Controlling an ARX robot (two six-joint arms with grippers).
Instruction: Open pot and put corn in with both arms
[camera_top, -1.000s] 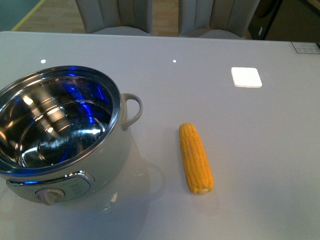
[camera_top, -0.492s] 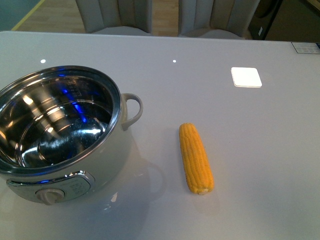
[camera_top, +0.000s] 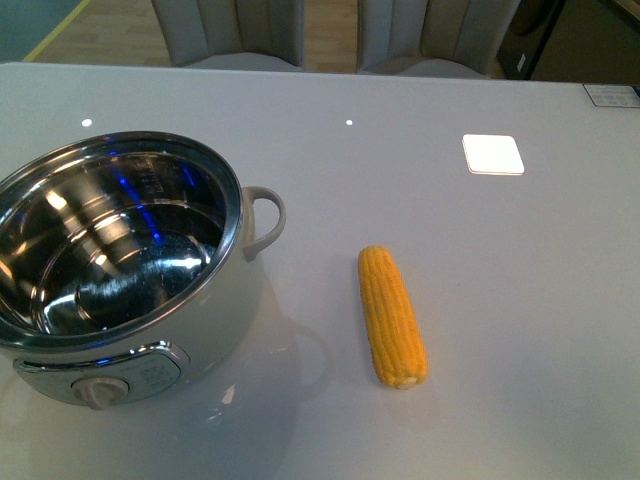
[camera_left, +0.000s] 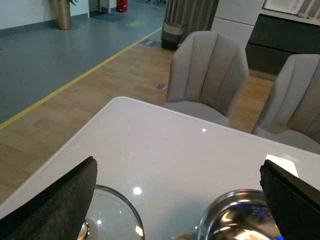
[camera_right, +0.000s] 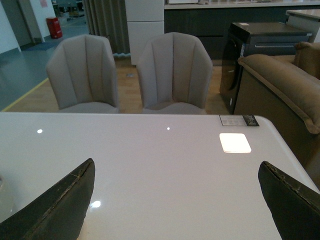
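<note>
**Q:** Where did the task's things lie, and what could have gone wrong from there?

**A:** The pot (camera_top: 228, 320) sat open at the left of the pale table (camera_top: 520, 330), its steel inside shiny and bare. The corn (camera_top: 392, 318) lay flat on the table to the pot's right, near it but apart, with its tapered end pointing away from the robot. A round cob on a glossy top would probably roll or skid if a pincer closed on it off centre. It looked clearly shorter than the pot is wide, but carried in off centre it might catch on the rim and fall outside. (A glass lid (camera_left: 114, 220) lay just beside the pot in the left wrist view, and a low sweep of that arm could knock it.)

**Q:** And how were the arms posed?

**A:** Neither arm showed in the front view. The left pincer (camera_left: 177, 200) hung above the table's left side with its jaws far apart, holding nothing, and the lid and pot rim were below it. The right pincer (camera_right: 176, 200) was also spread wide and empty. It was raised over bare table and faced two chairs (camera_right: 172, 75). The corn was outside its view, so it likely needed to descend and turn toward the cob.
</note>
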